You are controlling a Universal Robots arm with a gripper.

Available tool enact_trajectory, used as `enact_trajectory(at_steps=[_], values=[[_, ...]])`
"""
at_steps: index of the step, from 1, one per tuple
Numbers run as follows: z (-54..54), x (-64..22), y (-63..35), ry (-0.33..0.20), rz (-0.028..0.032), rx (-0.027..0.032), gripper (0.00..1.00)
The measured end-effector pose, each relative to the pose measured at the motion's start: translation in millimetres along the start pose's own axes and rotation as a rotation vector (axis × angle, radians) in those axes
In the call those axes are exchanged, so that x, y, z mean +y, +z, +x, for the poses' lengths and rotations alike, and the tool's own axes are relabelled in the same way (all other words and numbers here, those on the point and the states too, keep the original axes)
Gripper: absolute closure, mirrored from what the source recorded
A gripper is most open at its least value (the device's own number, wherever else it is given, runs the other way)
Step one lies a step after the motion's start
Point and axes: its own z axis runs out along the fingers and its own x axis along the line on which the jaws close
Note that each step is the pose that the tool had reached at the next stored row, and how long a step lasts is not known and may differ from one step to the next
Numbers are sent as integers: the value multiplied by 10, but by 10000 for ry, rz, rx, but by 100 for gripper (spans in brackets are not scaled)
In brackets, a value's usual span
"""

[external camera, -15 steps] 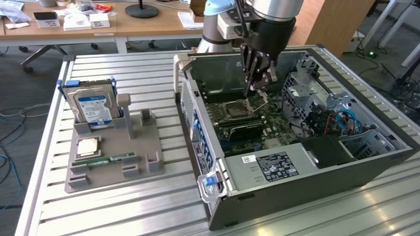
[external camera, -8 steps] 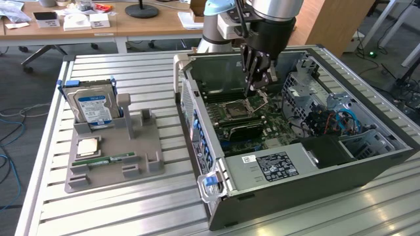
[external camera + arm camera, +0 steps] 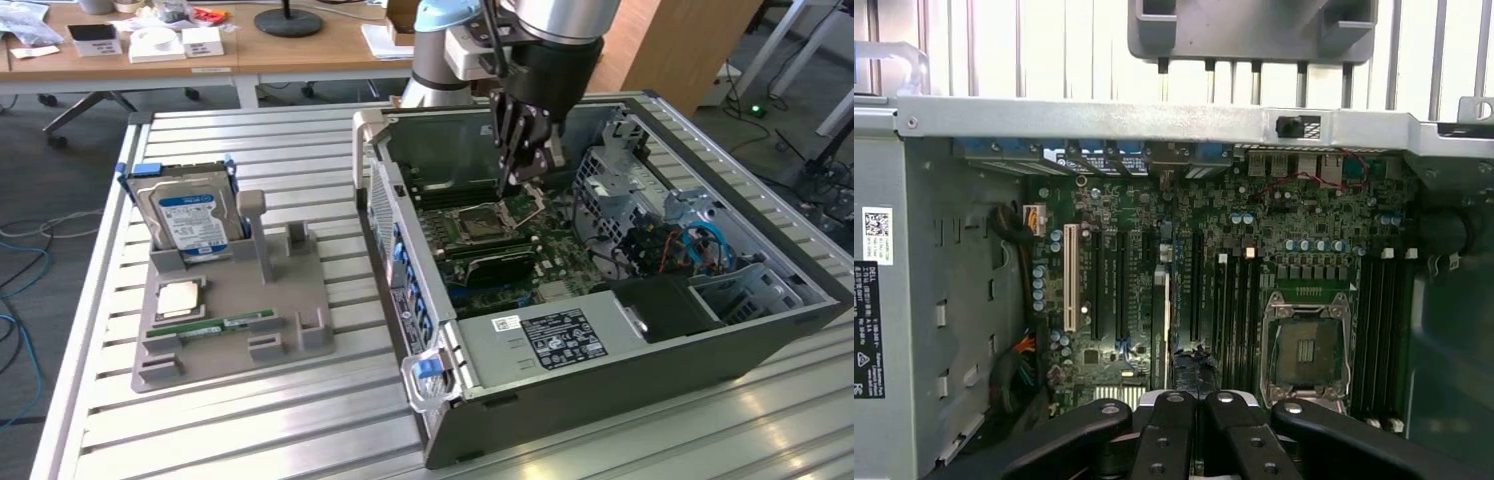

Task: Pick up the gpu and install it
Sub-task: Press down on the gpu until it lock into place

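Hovering above the case (image 3: pixel 587 350), gripper (image 3: pixel 523 190) pressed together, apparently empty. The gpu (image 3: pixel 501 265) looks slotted; judged light, stiff, fragile: grasp by its edges.

Slatted metal workbench (image 3: pixel 267 420): pale, ribbed, catching bright light at the corner nearest the camera. Wooden desk (image 3: pixel 267 45): behind the bench, beyond the tool, cluttered with small white boxes (image 3: pixel 160 42) and a round black lamp base (image 3: pixel 288 22). Floor (image 3: pixel 54 180): dark grey, with loose cables (image 3: pixel 20 250) on the exterior view's left. Wooden panel (image 3: pixel 681 45): upright, past the tool on the exterior view's right.
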Motion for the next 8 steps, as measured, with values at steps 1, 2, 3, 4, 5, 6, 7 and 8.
enact_trajectory(at_steps=[1,2,3,4,5,6,7,8], values=[[-2,0,7,6,-2,3,89],[-6,0,14,11,-1,3,89],[-10,0,20,16,0,2,89],[-13,0,27,18,1,0,89],[-13,0,34,22,1,0,89],[-13,0,39,24,0,2,89],[-12,0,43,26,0,2,89],[-8,1,45,28,0,3,89]])
